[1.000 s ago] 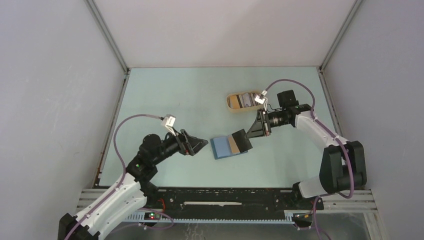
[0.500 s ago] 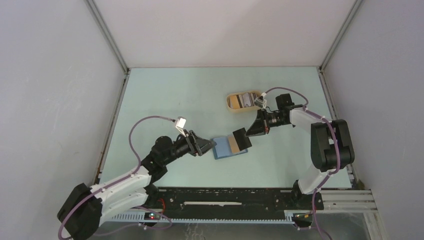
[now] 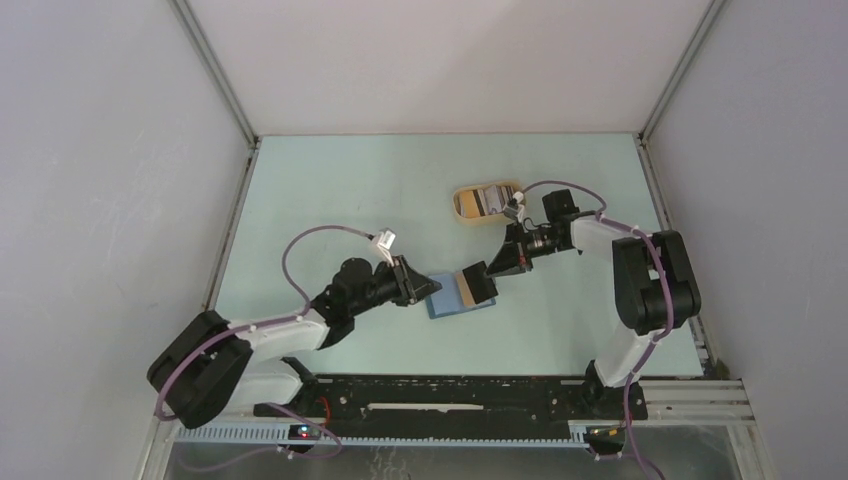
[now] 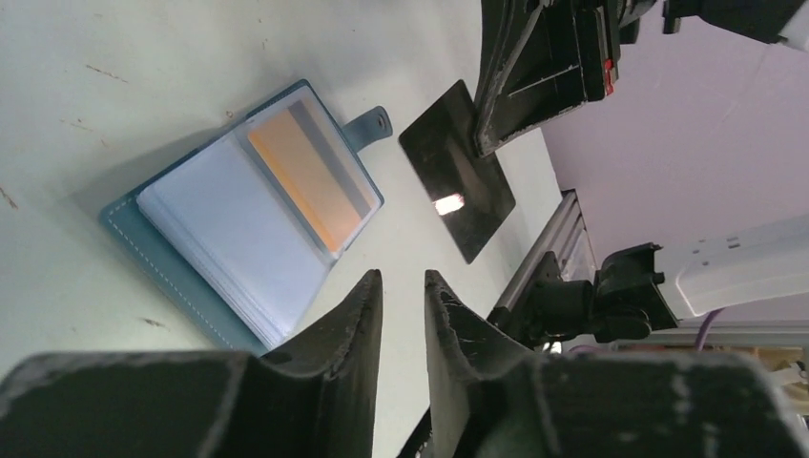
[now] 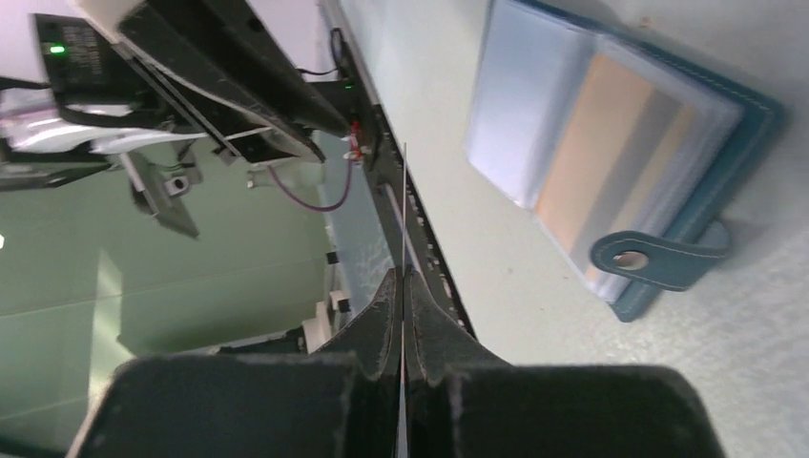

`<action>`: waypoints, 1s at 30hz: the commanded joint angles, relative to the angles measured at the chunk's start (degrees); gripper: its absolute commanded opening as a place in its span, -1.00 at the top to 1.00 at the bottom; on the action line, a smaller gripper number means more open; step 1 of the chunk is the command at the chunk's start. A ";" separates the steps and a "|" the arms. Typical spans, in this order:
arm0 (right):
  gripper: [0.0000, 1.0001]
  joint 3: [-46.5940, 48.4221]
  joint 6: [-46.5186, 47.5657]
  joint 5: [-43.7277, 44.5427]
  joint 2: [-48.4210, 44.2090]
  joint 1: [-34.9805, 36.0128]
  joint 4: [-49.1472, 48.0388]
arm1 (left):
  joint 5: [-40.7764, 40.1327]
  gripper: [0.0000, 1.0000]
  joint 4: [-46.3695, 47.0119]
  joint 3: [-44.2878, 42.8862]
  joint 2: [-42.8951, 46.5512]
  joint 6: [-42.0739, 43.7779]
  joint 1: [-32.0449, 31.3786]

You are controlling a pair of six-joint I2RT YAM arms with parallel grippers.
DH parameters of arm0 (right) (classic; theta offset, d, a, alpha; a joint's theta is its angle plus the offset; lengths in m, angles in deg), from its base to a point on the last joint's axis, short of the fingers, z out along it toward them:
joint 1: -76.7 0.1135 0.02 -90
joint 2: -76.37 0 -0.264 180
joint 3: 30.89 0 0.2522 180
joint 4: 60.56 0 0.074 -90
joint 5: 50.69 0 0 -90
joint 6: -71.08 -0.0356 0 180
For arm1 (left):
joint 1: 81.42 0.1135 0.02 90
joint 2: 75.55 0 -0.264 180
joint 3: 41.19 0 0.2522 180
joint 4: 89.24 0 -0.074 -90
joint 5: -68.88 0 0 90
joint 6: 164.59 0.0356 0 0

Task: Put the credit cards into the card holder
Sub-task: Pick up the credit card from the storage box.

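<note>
My right gripper [image 3: 492, 268] is clamped on a dark card [image 3: 479, 281], pinching it by one end so that the rest sticks out past my fingertips. In my right wrist view the card runs edge-on, a thin line between the two pressed-together fingers. It hangs tilted over the right edge of the card holder [image 3: 450, 298], the side with the snap tab [image 4: 374, 122]. I cannot tell whether its lower edge touches the holder.

The card holder lies open and flat on the table [image 3: 350, 190], about midway between my two arms, with its pale blue sleeves facing up. An orange and grey card [image 4: 305, 176] sits in the sleeve on the tab side. The other side shows only pale sleeves.

My left gripper [image 3: 425, 287] is well above the table at the holder's left edge, pointing toward it. Its jaws stand a narrow gap apart with nothing between them. The fingertips do not touch the holder.

Farther back on the table, behind my right gripper, is a tan oval tray [image 3: 462, 208] with more cards [image 3: 488, 200] lying in it, well apart from the holder.
</note>
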 commanded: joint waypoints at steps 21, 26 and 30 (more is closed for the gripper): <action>1.00 7.69 -2.89 23.33 5.72 8.32 -1.63 | -6.53 0.70 -5.59 -12.12 -25.08 5.79 -0.69; 1.00 8.64 -2.72 23.07 7.92 8.55 -0.77 | -8.20 0.73 -8.50 -12.33 -25.35 6.80 -0.62; 1.00 9.44 -2.76 20.80 7.26 7.28 -0.65 | -8.02 0.75 -8.63 -12.17 -25.53 6.87 -0.68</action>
